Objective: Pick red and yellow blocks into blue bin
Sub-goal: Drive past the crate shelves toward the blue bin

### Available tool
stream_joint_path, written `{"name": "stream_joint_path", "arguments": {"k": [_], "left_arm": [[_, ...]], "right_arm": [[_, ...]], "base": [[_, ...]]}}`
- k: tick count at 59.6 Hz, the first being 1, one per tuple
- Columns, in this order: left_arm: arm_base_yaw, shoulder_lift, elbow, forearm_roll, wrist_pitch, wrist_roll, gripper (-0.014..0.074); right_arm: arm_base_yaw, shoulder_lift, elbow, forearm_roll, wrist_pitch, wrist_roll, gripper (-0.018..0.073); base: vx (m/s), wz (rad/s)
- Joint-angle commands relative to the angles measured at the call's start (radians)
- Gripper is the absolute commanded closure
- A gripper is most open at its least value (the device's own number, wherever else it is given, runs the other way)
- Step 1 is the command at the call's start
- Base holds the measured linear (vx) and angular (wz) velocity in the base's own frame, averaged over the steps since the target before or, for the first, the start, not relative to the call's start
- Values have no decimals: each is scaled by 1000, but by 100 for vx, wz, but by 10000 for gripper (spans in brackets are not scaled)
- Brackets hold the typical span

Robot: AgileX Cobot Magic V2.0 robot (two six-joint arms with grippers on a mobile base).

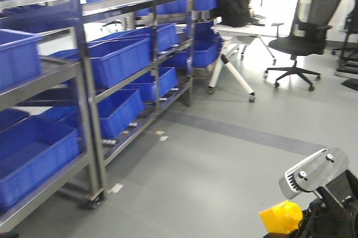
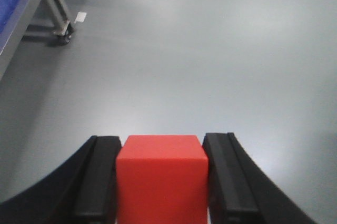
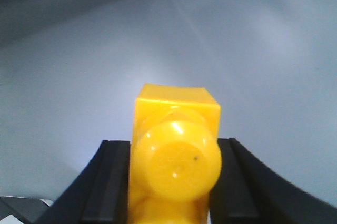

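A plain red block (image 2: 160,182) sits squarely between the black fingers of my left gripper (image 2: 161,148), which is shut on it above bare grey floor. My right gripper (image 3: 174,148) is shut on the yellow block (image 3: 176,108), whose round stud faces the camera. In the front view the yellow block (image 1: 279,215) shows at the bottom right, beside the black right arm (image 1: 330,193). The left gripper just shows at the bottom left corner of that view. The blue bin is out of view.
Steel shelving racks on castors (image 1: 94,200) carry several blue crates (image 1: 117,59) along the left. One rack castor (image 2: 63,33) shows at the far left of the left wrist view. A white table (image 1: 240,31) and a black office chair (image 1: 305,25) stand at the back.
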Motion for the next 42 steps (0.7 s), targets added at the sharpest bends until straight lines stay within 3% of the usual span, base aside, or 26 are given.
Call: {"name": "stream_joint_path", "arguments": {"k": [1, 42], "left_arm": [[-5, -8, -26, -1, -66, -2, 356], [-5, -8, -26, -1, -66, -2, 356]], "right_arm": [[0, -20, -29, -4, -65, -4, 318], [0, -20, -29, -4, -65, -4, 318]], "base": [[36, -30], [36, -12]]}}
